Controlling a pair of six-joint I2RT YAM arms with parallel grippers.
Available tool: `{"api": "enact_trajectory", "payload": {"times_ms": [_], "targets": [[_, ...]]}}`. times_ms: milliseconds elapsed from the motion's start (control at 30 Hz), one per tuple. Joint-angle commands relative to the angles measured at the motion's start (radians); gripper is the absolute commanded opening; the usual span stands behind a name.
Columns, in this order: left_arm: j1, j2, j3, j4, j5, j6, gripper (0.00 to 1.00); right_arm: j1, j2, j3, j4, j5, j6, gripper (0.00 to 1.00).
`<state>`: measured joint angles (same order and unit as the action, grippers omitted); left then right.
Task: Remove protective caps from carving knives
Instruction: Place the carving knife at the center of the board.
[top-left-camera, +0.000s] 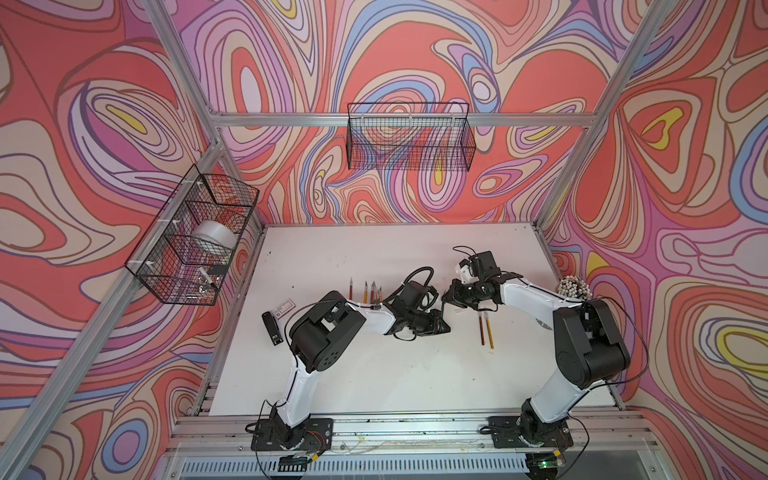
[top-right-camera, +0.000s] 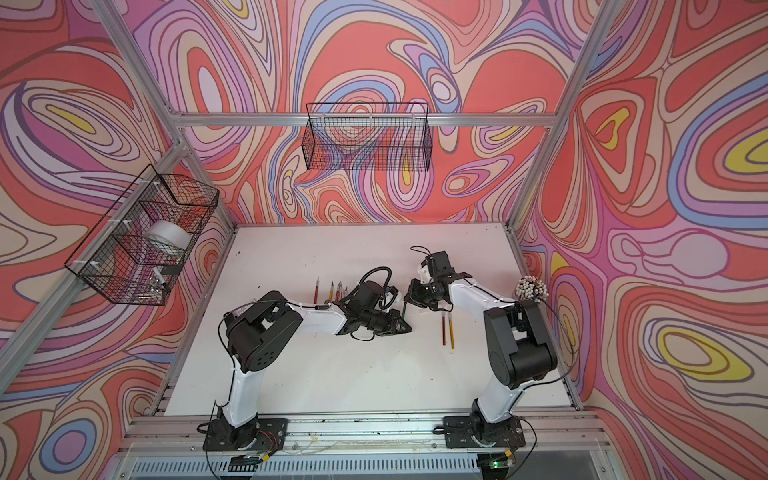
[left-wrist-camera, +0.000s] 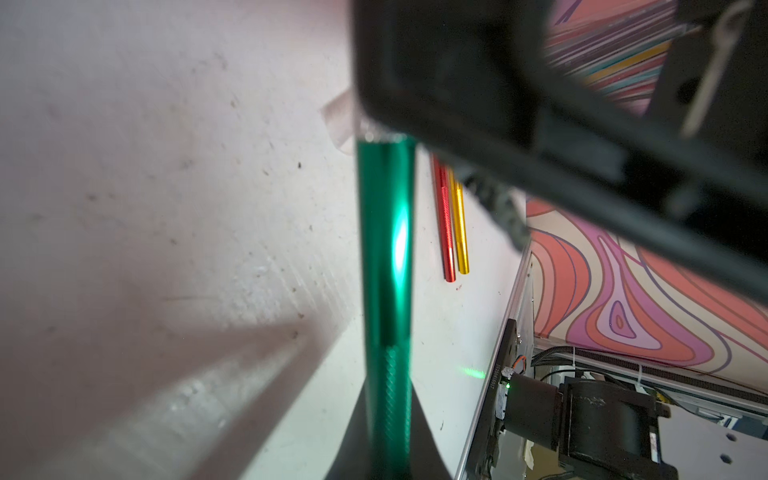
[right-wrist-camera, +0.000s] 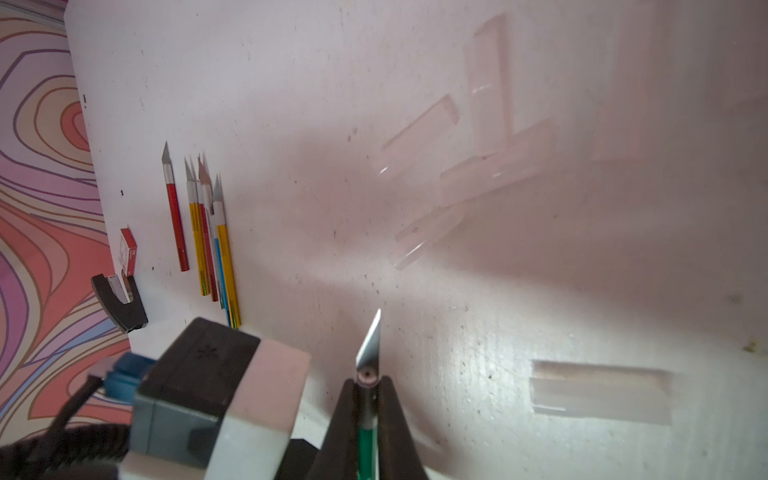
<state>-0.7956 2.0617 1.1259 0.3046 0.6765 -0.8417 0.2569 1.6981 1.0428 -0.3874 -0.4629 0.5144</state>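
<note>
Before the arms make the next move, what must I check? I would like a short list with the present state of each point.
1. Cap off the green knife: ok, its blade is bare.
2. Left gripper shut on the handle: ok.
3. Right gripper shut just below the blade: ok.
4. Loose caps lying apart from the blade: ok.
5. Caps on the red and gold knives: cannot tell, their tips are hidden.

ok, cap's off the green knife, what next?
Probably open the right gripper and back it off. The green knife has a bare blade, the left gripper holds its handle, and the bare-bladed knives lie on the left's side, so the left can lay it there.
</note>
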Motion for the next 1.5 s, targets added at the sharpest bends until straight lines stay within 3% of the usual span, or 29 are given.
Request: {"api": "enact_trajectory", "payload": {"times_ms": [0,233,433,667,967,1233,1467], "targets": [[0.024,-0.078,-0.059,0.033,-0.030,0.003,0.09,0.007,-0.002,0.011,0.025,-0.007,0.002,0.07],[0.095,-0.266,-0.242,0.040,-0.064,0.053,0.53,0.055,0.030,0.065,0.041,-0.008,0.024,0.07],[0.116,-0.482,-0.338,-0.196,-0.124,0.190,0.70,0.126,0.101,0.136,0.053,0.025,0.049,0.07],[0.118,-0.757,-0.348,-0.549,-0.349,0.347,1.00,0.227,0.218,0.255,0.059,0.075,0.079,0.07],[0.119,-0.965,-0.371,-0.706,-0.522,0.411,1.00,0.309,0.371,0.392,0.058,0.113,0.118,0.08],[0.119,-0.989,-0.393,-0.687,-0.524,0.406,0.98,0.332,0.456,0.469,0.055,0.137,0.134,0.10],[0.119,-0.972,-0.393,-0.669,-0.516,0.397,0.98,0.334,0.485,0.514,0.031,0.154,0.133,0.22]]}}
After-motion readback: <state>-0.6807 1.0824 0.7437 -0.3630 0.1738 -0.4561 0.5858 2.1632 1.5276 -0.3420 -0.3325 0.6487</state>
